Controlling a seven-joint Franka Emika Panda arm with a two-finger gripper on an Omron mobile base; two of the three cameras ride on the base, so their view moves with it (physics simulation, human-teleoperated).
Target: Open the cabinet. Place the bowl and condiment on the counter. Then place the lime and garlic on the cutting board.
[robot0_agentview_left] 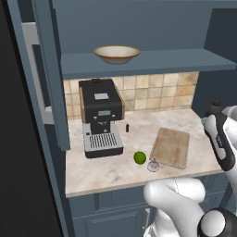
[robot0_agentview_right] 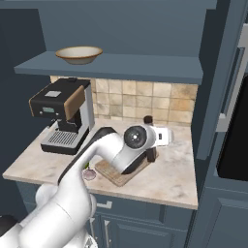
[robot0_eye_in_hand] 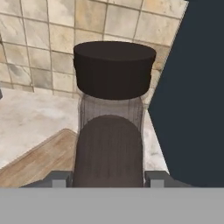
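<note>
The cabinet (robot0_agentview_left: 51, 69) stands open, and the cream bowl (robot0_agentview_left: 116, 53) (robot0_agentview_right: 79, 54) rests on its blue shelf. My gripper (robot0_eye_in_hand: 108, 177) (robot0_agentview_right: 157, 137) is shut on the condiment (robot0_eye_in_hand: 111, 131) (robot0_agentview_right: 148, 119), a dark brown bottle held upright over the right part of the counter (robot0_agentview_left: 102, 171), just past the cutting board (robot0_agentview_left: 171, 146) (robot0_agentview_right: 116, 175). I cannot tell whether the bottle's base touches the counter. The lime (robot0_agentview_left: 140, 158) and the garlic (robot0_agentview_left: 153, 165) (robot0_agentview_right: 89, 174) lie on the counter at the board's left front corner.
A black coffee machine (robot0_agentview_left: 101, 115) (robot0_agentview_right: 63, 116) stands at the back left of the counter against the tan tiles. A dark blue tall cabinet side (robot0_eye_in_hand: 197, 96) rises close to the right of the bottle. My own arm crosses over the board in the right base view.
</note>
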